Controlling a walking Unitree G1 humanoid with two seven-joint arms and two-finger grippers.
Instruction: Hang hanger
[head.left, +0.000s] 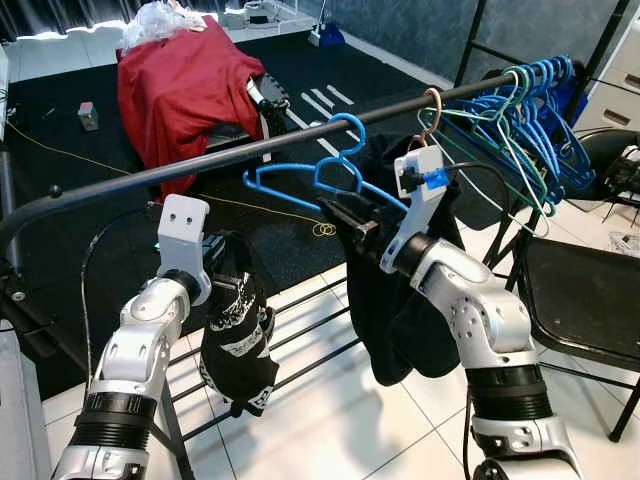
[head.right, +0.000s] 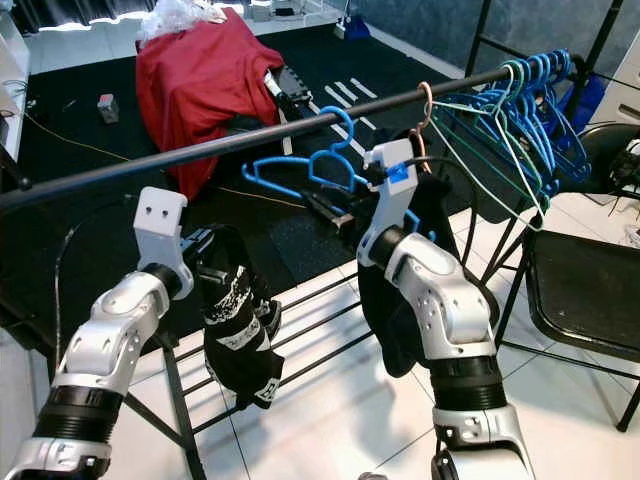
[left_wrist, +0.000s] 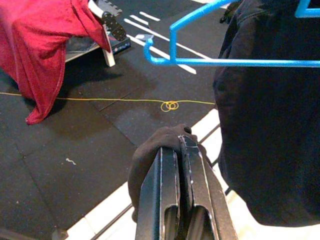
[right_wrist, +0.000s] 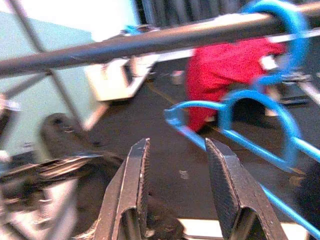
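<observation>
Scanning your head views: blue hanger (head.left: 318, 172) hooked over the black rail (head.left: 200, 165) at centre; right gripper (head.left: 338, 212) just below it, at six o'clock. Left wrist view: left gripper (left_wrist: 182, 150) pinched on a black garment (left_wrist: 150, 155). Right wrist view: fingers (right_wrist: 131, 180) parted, empty.

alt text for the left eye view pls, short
An empty blue hanger hangs hooked on the black rail, the right gripper just below it. The left gripper holds black printed cloth under the rail.
</observation>
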